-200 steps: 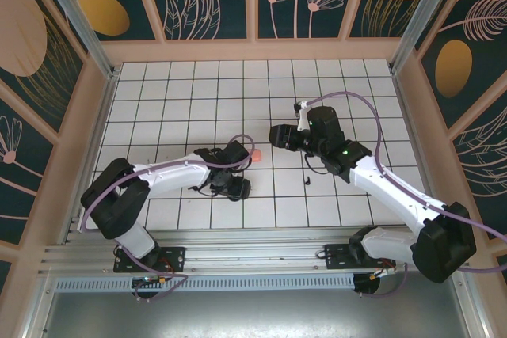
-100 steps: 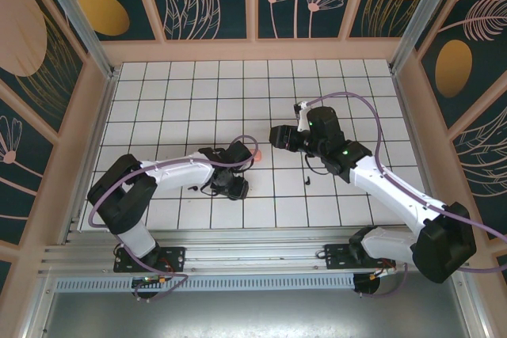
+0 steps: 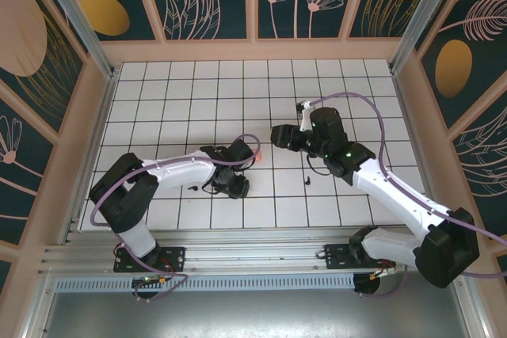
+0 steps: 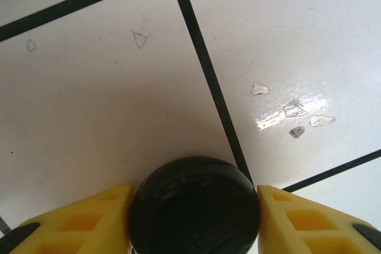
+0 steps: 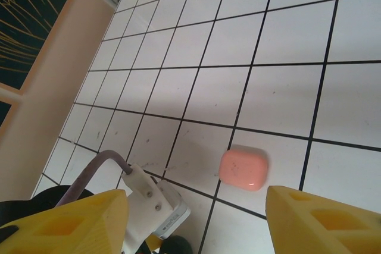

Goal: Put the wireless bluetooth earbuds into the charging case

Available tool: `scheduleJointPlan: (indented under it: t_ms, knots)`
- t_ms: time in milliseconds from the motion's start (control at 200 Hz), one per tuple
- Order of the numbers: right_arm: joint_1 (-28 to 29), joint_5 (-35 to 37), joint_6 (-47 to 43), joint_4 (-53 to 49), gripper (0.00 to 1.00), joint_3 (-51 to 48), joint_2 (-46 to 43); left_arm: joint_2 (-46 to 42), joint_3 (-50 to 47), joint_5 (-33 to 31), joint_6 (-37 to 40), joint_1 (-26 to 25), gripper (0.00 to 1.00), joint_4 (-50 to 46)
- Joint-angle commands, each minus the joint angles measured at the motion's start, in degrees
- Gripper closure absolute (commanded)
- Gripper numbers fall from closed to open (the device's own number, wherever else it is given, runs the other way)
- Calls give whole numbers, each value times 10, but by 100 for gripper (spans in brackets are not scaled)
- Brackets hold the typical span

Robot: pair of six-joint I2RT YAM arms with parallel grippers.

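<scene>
Your one clear black earbud [image 3: 307, 180] lies loose on the white tiled bench [image 3: 198, 93]. It is on the near side of the right jaws, close beside that arm's wrist. A second small dark piece [image 3: 192, 188] lies just to the left of the left jaws, too small for you to tell whether it is an earbud.

A salmon-pink block lies flat on a tile. It sits between the two sets of jaws, ahead of the right ones and just beyond the left ones.

Your right jaws are released, their yellow fingers [image 5: 65, 221] spread wide with nothing between them.

Your left jaws are clenched on the black round charging case, with a yellow finger pressed against each side of it. A black grout line [image 4: 205, 75] runs away from behind the case across the tiles.
</scene>
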Motion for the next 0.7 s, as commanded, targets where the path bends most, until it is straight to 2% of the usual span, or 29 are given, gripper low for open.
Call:
scheduleJointPlan:
  t_ms: [0,210,310,540,696]
  knots:
    - [5,30,-20,30,37,-26,-30,-32,8,29,-7,-5,55,22]
    - [4,76,-43,131,37,-115,-111,-82,-19,126,-78,9,57,136]
    - [5,76,-61,207,38,-178,-163,-108,-25,160,-123,28,58,198]
    - [6,70,-79,375,39,-340,-292,-166,-61,181,-239,60,60,345]
    - [10,39,-79,422,42,-390,-288,-181,-75,181,-299,60,61,412]
